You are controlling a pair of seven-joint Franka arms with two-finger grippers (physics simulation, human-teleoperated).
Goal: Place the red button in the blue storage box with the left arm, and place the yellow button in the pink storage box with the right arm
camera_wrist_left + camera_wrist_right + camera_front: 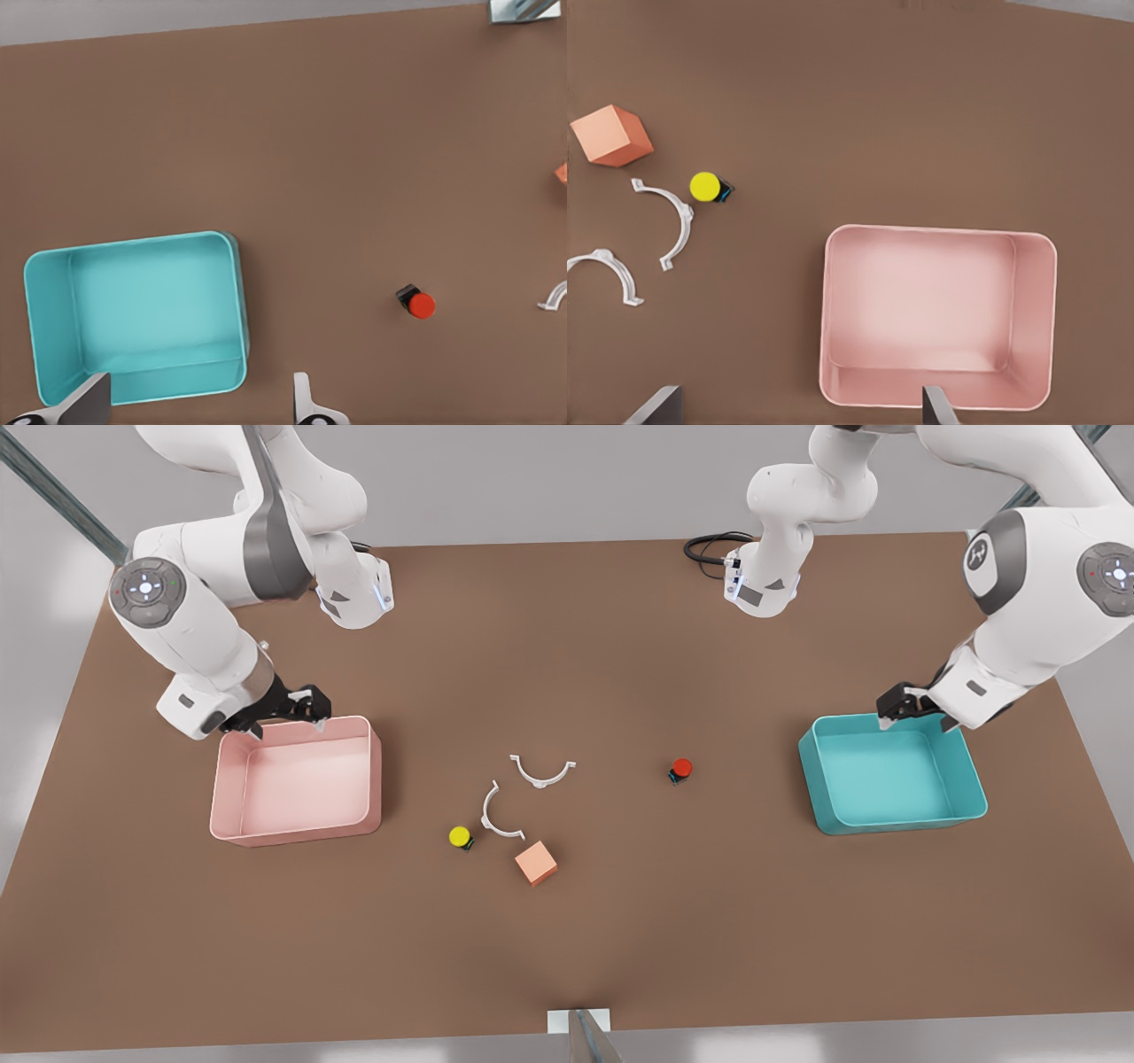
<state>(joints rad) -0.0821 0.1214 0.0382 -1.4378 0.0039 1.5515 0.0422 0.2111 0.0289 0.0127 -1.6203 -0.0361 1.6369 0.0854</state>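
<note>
Currently both grippers are hovering empty with fingers spread wide: the left gripper point(912, 710) is sitting at the right of the front view over the far rim of the blue storage box point(970, 779), and the right gripper point(282, 713) is sitting at the left of the front view over the far rim of the pink storage box point(376, 779). Neither button is being held. The red button point(680, 770) is lying on the worktop point(567, 957) right of centre, well apart from the blue box. The yellow button point(460, 837) is lying left of centre, just beside one white curved clip point(496, 815), with a salmon cube point(536, 863) near it and a second curved clip point(541, 772) above it in the frame. The main risk is concerning the yellow pick: spread fingers descending there are likely to be catching the neighbouring clip or nudging the cube. Both buttons are tiny with round caps, so an off-centre closure is liable to be squirting them sideways. A low traverse is also risking contact with either box wall.
</note>
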